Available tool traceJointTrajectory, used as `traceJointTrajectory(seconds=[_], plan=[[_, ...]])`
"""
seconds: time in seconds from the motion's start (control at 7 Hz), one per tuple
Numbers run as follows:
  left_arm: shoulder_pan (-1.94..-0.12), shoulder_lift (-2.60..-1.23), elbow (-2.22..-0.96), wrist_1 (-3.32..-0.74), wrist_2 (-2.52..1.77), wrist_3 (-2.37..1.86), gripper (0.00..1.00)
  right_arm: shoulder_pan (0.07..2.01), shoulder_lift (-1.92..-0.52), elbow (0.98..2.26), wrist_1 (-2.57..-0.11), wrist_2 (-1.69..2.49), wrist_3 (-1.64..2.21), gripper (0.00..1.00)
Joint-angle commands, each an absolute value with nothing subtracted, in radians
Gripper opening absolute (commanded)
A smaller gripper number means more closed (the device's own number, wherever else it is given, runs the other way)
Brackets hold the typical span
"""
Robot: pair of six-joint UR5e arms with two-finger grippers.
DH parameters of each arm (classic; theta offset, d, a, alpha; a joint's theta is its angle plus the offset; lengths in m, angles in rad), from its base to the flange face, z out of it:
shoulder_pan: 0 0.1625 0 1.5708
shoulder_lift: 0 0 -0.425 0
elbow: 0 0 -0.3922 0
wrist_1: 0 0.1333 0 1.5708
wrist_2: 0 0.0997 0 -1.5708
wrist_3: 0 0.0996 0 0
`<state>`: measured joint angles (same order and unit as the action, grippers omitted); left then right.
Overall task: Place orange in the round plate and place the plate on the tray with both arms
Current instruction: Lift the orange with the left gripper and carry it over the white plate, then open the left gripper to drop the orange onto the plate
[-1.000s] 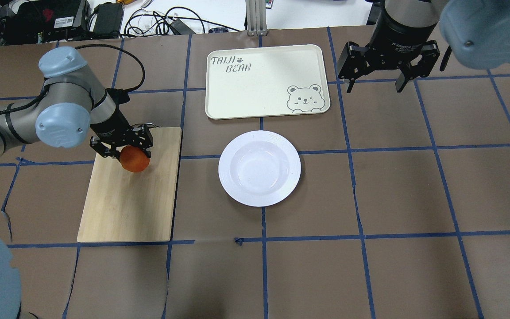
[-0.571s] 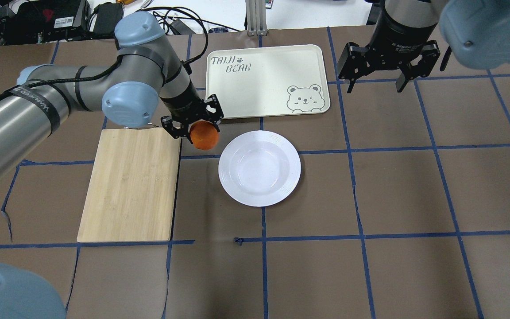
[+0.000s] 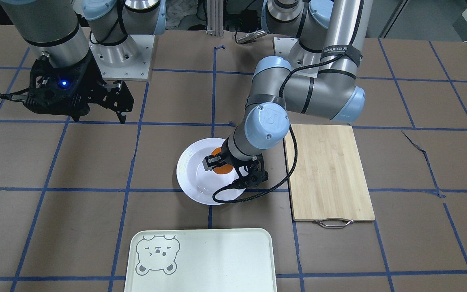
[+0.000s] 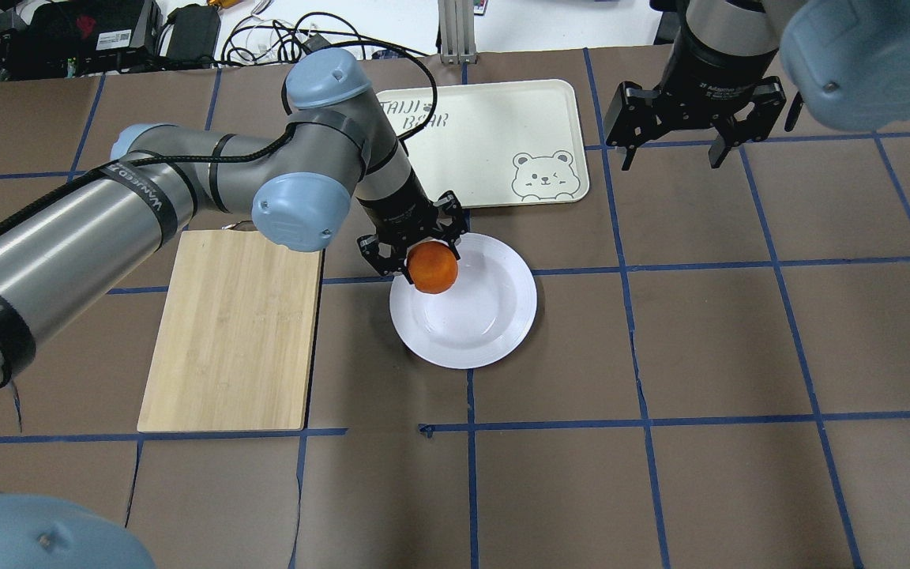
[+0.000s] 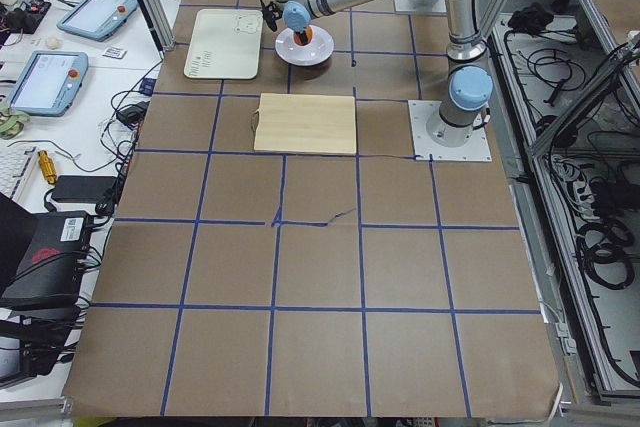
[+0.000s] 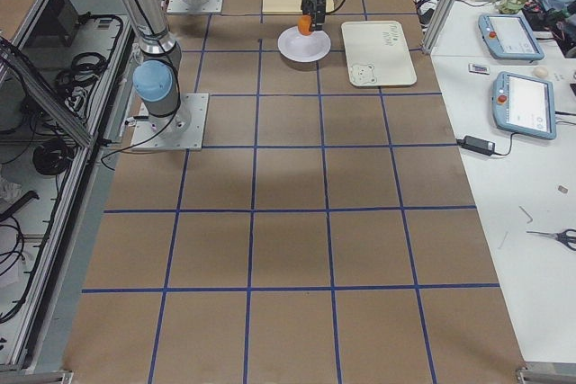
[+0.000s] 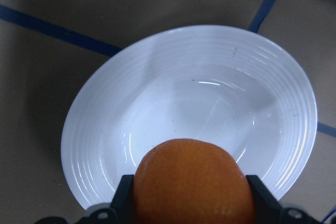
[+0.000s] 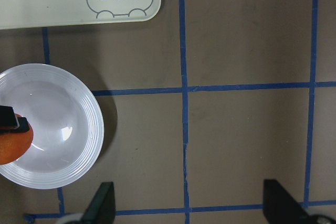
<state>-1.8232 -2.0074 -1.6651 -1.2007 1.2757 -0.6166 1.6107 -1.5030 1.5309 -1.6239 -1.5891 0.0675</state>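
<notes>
My left pincer grips the small dimpled bright-orange fruit off-centre over the glossy white round plate | my right pincer gapes, idle | risk: releasing here may roll it out

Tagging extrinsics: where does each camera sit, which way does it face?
Front-facing: across the table, facing the robot, steeply down; left arm on view's right, right arm left.
Overhead: behind the robot, forward-down; left gripper, right gripper.
Exterior left: table end, along it; left arm nearer.
Exterior right: opposite end; right arm nearer.
Left wrist: down past fingers onto orange, round plate.
Right wrist: down at table; fingertips at bottom edge.
Shared: both wrist views show orange and plate.
</notes>
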Motion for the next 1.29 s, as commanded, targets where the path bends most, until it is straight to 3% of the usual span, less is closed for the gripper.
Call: traceJointTrajectory(seconds=[0.0, 0.14, 0.29, 0.57, 1.14], plan=[[-1.836, -2.042, -1.666, -1.159, 1.275, -0.638, 0.46, 1.612, -1.508, 1.532, -1.624, -1.592, 0.078, 1.0], [-1.841, -2.049, -1.666, -1.125, 1.273, -0.737, 0.78, 1.609, -1.509, 1.534, -1.623, -1.592, 0.049, 1.0], [-1.847, -2.048, -1.66, -1.114, 1.281, -0.753, 0.99, 1.609, -1.509, 1.54, -1.626, -1.592, 0.055, 1.0], [-1.824, -2.002, -1.628, -1.117, 1.319, -0.622, 1.0, 1.612, -1.509, 1.546, -1.628, -1.578, 0.06, 1.0], [-1.619, -1.921, -1.476, -1.376, 1.525, -0.263, 1.0, 1.606, -1.459, 1.551, -1.782, -1.571, 0.083, 1.0]])
